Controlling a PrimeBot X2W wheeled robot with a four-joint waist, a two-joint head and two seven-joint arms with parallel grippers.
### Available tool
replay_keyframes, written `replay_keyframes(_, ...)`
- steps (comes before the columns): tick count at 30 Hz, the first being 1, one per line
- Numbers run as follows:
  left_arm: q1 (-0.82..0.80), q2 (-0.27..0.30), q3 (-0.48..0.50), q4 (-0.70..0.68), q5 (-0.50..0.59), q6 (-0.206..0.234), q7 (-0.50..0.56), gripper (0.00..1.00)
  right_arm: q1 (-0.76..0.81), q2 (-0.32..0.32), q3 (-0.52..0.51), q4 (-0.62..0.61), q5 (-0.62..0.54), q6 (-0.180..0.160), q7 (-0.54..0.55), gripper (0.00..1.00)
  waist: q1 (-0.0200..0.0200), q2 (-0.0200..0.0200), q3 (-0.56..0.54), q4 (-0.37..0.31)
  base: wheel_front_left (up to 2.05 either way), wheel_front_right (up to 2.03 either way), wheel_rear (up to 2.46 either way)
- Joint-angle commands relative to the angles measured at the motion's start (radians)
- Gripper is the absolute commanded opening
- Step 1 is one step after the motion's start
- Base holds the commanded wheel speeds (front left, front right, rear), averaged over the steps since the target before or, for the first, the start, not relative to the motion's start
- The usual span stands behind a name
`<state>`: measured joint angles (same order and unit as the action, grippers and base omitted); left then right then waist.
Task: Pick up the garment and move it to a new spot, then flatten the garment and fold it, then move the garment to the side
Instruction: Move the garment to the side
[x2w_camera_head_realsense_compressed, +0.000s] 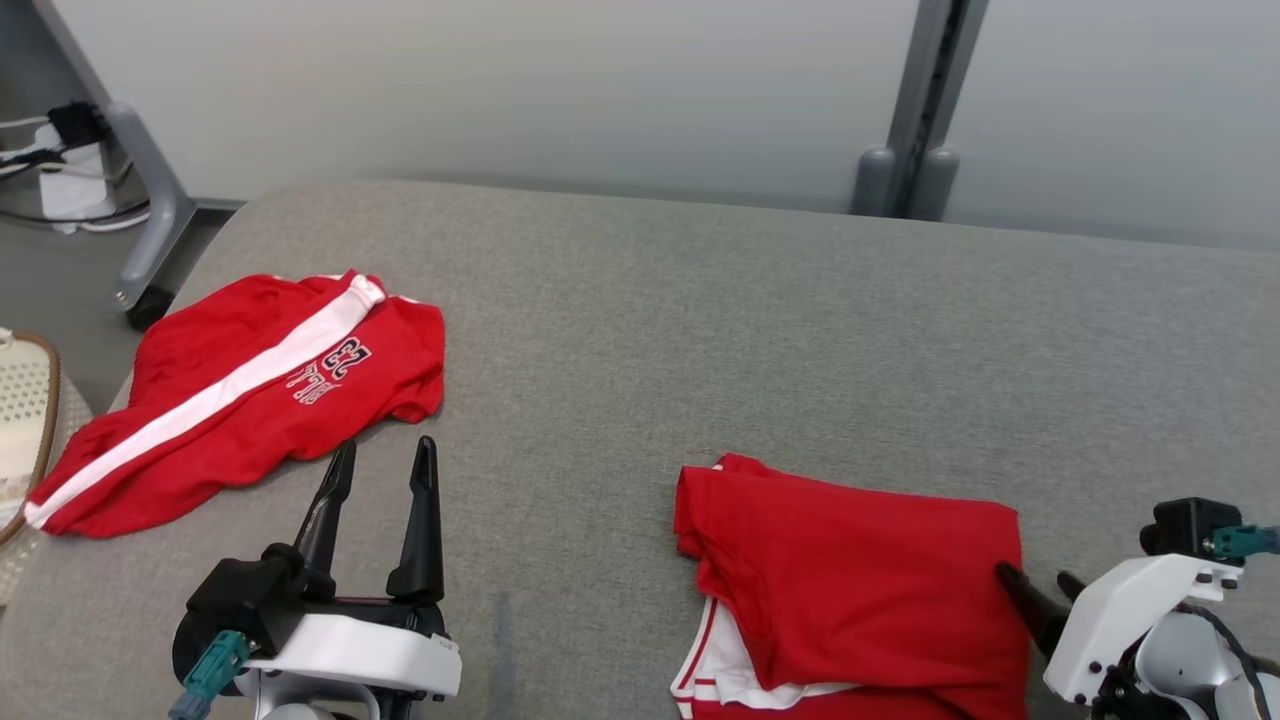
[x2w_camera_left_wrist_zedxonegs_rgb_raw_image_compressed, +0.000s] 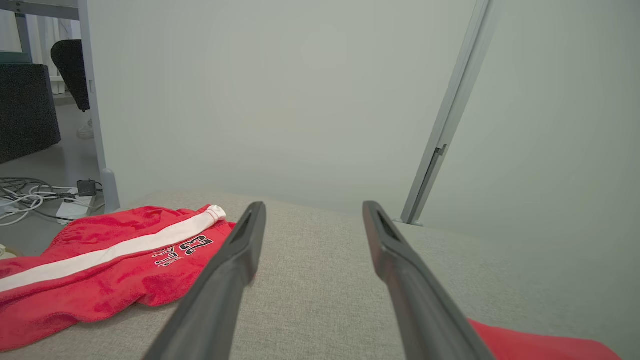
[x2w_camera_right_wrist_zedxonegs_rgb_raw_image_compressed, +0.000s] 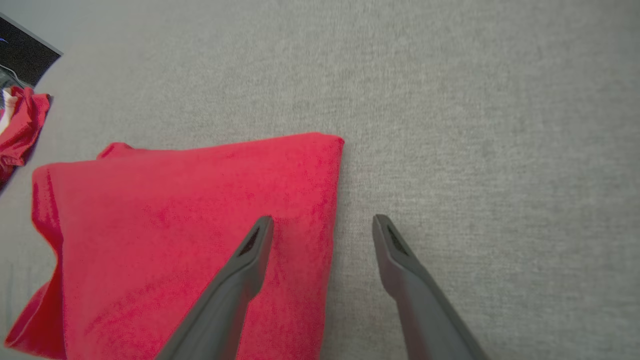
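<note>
A folded red garment (x2w_camera_head_realsense_compressed: 860, 570) with white trim at its near edge lies flat on the grey upholstered surface (x2w_camera_head_realsense_compressed: 700, 330), at the front right. My right gripper (x2w_camera_head_realsense_compressed: 1034, 573) stands open at its right edge. In the right wrist view one finger hangs over the red cloth (x2w_camera_right_wrist_zedxonegs_rgb_raw_image_compressed: 175, 225) and the other over bare grey fabric, so the edge runs between them in my right gripper (x2w_camera_right_wrist_zedxonegs_rgb_raw_image_compressed: 322, 218). My left gripper (x2w_camera_head_realsense_compressed: 386, 445) is open and empty over bare surface; the left wrist view shows this gripper (x2w_camera_left_wrist_zedxonegs_rgb_raw_image_compressed: 314, 205) too.
A second red garment (x2w_camera_head_realsense_compressed: 240, 400) with a white stripe and printed numbers lies rumpled at the left edge, just beyond my left fingertips (x2w_camera_left_wrist_zedxonegs_rgb_raw_image_compressed: 100, 250). A woven basket (x2w_camera_head_realsense_compressed: 20, 420) sits off the left side. A wheeled frame leg (x2w_camera_head_realsense_compressed: 150, 230), cables and a post (x2w_camera_head_realsense_compressed: 915, 150) stand behind.
</note>
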<state>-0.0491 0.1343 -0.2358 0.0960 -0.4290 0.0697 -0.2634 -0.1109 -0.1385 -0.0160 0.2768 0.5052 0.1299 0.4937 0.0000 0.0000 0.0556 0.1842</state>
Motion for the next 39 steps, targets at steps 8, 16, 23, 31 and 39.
replay_keyframes(8, -0.029, -0.009, 0.001, 0.011, 0.01, -0.016, -0.001, 1.0, -0.007, 0.053, -0.042, 0.07, 0.05, 0.002, 0.154, 1.0, 0.0, 0.0, 0.032, 0.048, 0.0, 0.0, 0.0)
replay_keyframes(16, -0.032, -0.015, 0.005, 0.019, 0.016, -0.017, -0.001, 1.0, 0.004, 0.07, -0.052, 0.073, 0.053, 0.002, 0.146, 0.0, 0.0, 0.0, 0.03, 0.05, 0.0, 0.0, 0.0)
replay_keyframes(23, -0.032, -0.016, -0.001, 0.019, 0.021, -0.028, -0.001, 1.0, -0.014, 0.058, -0.039, 0.031, 0.067, 0.002, 0.08, 0.0, 0.0, 0.0, 0.014, 0.014, 0.0, 0.0, 0.0)
replay_keyframes(31, -0.052, -0.023, -0.042, 0.004, 0.033, -0.047, 0.003, 1.0, -0.058, 0.004, 0.02, -0.019, 0.077, 0.002, 0.012, 0.0, 0.0, 0.0, 0.014, -0.103, 0.0, 0.0, 0.0)
replay_keyframes(39, -0.111, -0.026, -0.091, -0.025, 0.055, -0.063, 0.024, 1.0, -0.21, -0.094, 0.146, -0.016, 0.066, 0.002, -0.014, 0.0, 0.0, 0.0, 0.09, -0.276, 0.0, 0.0, 0.0)
